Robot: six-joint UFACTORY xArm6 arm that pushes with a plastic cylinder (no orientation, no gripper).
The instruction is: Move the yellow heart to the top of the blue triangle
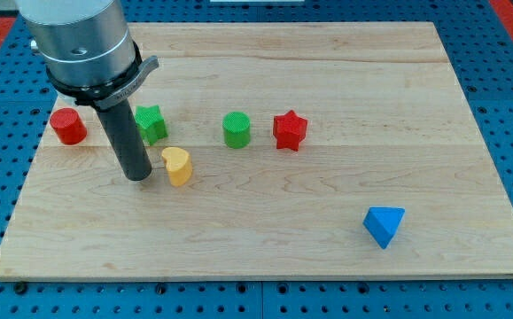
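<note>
The yellow heart point(177, 166) lies on the wooden board at the view's left of centre. The blue triangle point(384, 225) lies far off at the view's lower right. My tip point(139, 175) rests on the board just to the left of the yellow heart, with a small gap between them. The dark rod rises from the tip to the grey arm body at the view's top left.
A green star point(151, 123) sits just behind the rod. A red cylinder point(67, 127) is at the far left. A green cylinder point(236, 129) and a red star point(289, 130) stand in a row right of the heart. The board point(265, 257) lies on a blue perforated table.
</note>
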